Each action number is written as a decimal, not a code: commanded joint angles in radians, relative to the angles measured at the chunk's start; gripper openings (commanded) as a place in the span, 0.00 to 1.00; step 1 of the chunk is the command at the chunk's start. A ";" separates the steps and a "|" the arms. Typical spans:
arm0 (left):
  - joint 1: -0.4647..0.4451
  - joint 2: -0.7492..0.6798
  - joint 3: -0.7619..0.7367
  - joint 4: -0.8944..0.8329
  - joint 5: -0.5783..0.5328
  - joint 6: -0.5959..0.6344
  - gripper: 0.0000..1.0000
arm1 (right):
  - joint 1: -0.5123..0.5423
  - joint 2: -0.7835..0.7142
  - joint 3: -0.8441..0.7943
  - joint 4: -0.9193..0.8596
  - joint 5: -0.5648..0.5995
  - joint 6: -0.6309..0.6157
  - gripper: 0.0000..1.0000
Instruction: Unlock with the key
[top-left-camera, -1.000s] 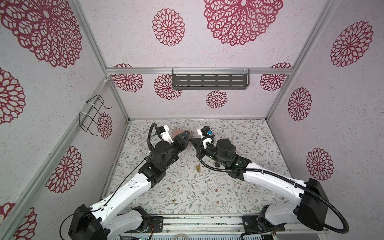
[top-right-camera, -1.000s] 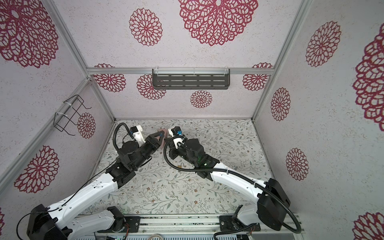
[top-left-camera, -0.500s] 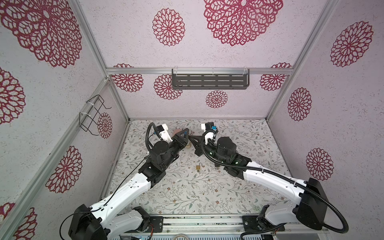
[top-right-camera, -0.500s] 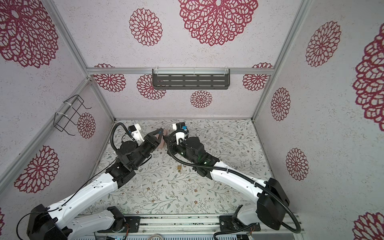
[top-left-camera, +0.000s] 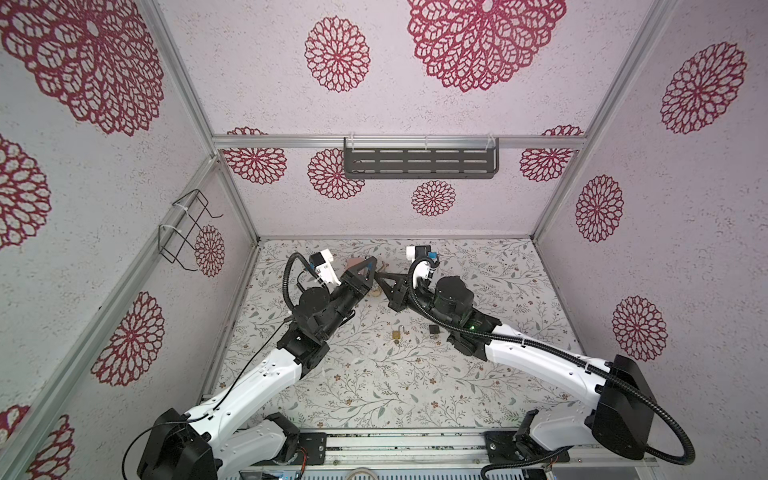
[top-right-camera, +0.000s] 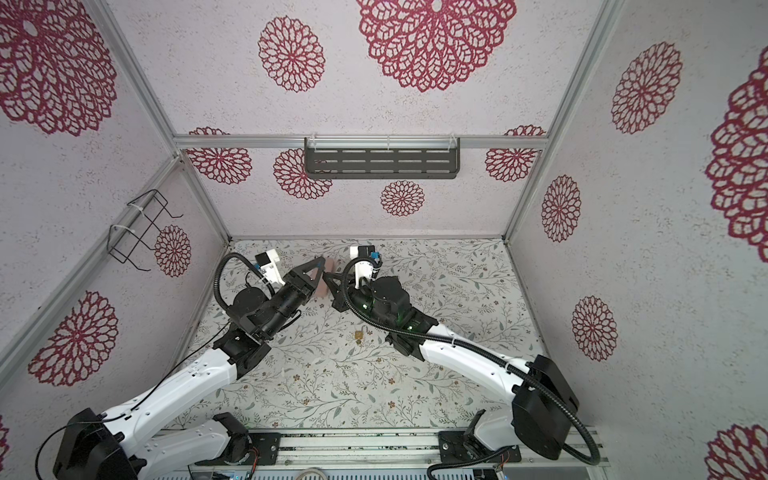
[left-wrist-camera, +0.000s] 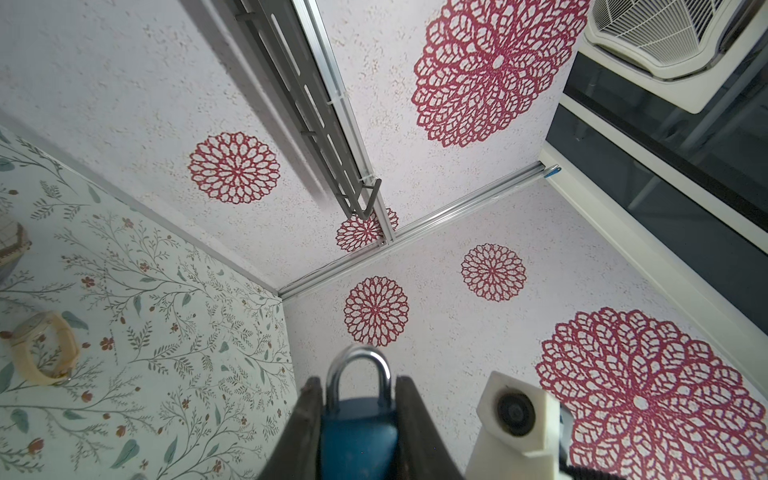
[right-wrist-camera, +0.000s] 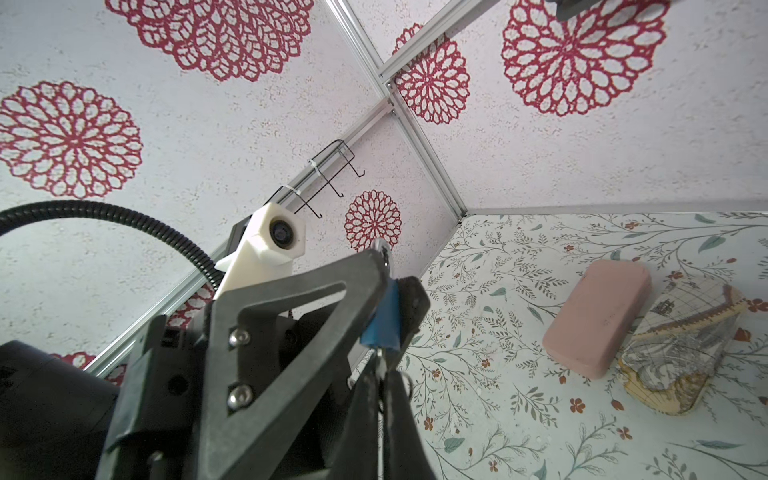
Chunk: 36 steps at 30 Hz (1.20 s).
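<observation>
Left side first: my left gripper (left-wrist-camera: 358, 388) is clamped on the blue padlock (left-wrist-camera: 357, 432), one finger flat against each side of the body. The silver shackle (left-wrist-camera: 358, 365) pokes out past my fingertips, and both of its legs run down into the body. The lock is up off the floral table (top-left-camera: 374, 395), over the back part of it.

Right next to it, my right gripper (right-wrist-camera: 381, 372) sits nose to nose with the left one, nearly tip to tip in both top views. Its fingers are squeezed tight together on the key (right-wrist-camera: 378, 356). The little silver bit sticking out past them meets the underside of the blue body. Can't tell how far in it goes, tbh.

Down on the table, a pink block (right-wrist-camera: 596, 318) lies near the back. A brass padlock (top-left-camera: 397, 334) lies closer to my bases, well apart from both grippers, with a small dark thing (top-left-camera: 434, 329) to its right.
</observation>
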 joint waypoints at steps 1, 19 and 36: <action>-0.048 0.007 -0.009 0.012 0.246 -0.027 0.00 | 0.009 -0.017 0.015 0.119 -0.032 0.048 0.00; -0.024 0.022 -0.054 0.132 0.203 -0.070 0.00 | 0.000 -0.040 -0.054 0.294 -0.003 0.288 0.00; 0.003 -0.013 -0.044 0.068 0.189 -0.017 0.00 | 0.021 -0.124 -0.070 0.049 0.214 -0.049 0.00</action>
